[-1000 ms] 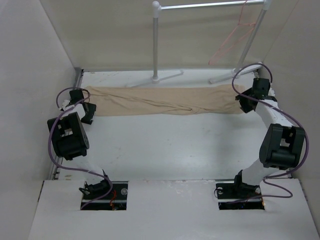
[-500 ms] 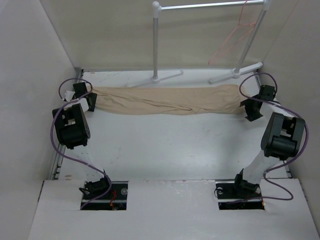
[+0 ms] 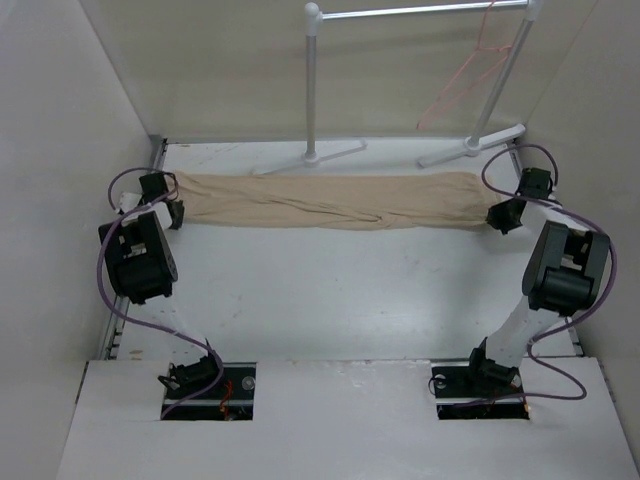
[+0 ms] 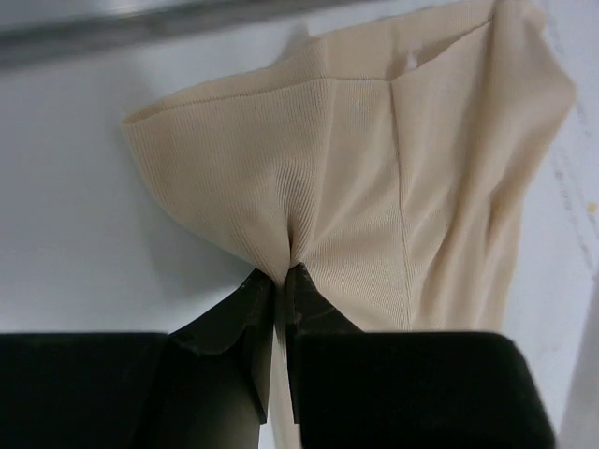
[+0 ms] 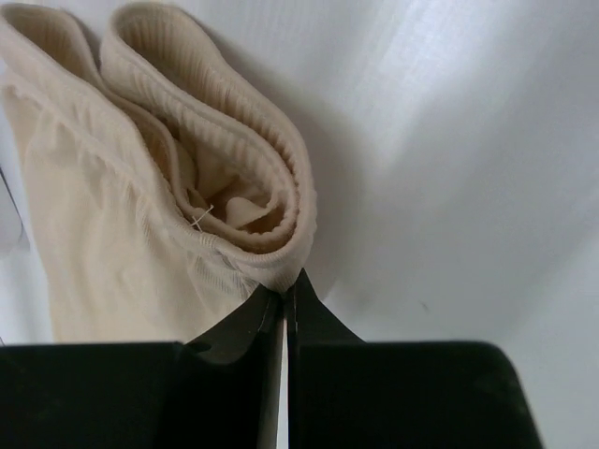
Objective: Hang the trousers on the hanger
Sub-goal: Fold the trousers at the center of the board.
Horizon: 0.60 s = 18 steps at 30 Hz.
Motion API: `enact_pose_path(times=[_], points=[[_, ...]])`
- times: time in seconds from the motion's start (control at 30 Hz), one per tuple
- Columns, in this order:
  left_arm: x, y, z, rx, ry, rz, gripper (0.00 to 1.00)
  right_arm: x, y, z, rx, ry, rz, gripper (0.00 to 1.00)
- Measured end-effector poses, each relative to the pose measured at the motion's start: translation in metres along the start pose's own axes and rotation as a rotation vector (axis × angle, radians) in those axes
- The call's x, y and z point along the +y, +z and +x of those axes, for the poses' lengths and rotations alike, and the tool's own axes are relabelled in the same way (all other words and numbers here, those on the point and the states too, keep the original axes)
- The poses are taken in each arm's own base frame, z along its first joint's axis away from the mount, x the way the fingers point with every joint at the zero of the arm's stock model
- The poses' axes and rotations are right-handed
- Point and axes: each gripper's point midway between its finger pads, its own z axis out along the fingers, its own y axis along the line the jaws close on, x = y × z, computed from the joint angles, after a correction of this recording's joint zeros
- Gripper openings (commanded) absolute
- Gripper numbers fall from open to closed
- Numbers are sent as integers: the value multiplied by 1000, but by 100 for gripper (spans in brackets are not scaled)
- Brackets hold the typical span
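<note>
Trousers lie stretched along the bench's far edge. Your left gripper is pinched on their left end and your right gripper on the waistband. Hanger hangs from the rack, far-right corner.

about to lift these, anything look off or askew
The trousers lie twisted about mid-length rather than flat. The right end effector seems to pinch only the very edge of the waistband; the left end effector grips a fold at the other end. Nothing looks damaged.
</note>
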Motion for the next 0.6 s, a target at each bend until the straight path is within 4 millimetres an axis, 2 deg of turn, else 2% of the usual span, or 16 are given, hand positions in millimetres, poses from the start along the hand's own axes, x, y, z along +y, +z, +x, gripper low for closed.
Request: enact_pose_path(times=[0.1, 0.2, 0.33, 0.43, 0.5, 0.53, 0.6], points=[[42, -17, -17, -28, -5, -94, 0, -18, -20, 1, -20, 13, 18, 3], [75, -31, -30, -47, -7, -172, 0, -36, -31, 1, -37, 31, 39, 2], [112, -53, -36, -65, 22, -273, 0, -69, -41, 7, -43, 61, 96, 2], [130, -74, -39, -81, 71, -337, 2, -97, -55, 14, -44, 102, 136, 2], [139, -87, -40, -93, 94, -361, 9, -113, -65, 18, -52, 128, 154, 4], [143, -92, -40, -99, 103, -373, 16, -120, -70, 19, -58, 142, 160, 9], [153, -101, -38, -99, 127, -402, 34, -132, -77, 21, -69, 163, 175, 31]])
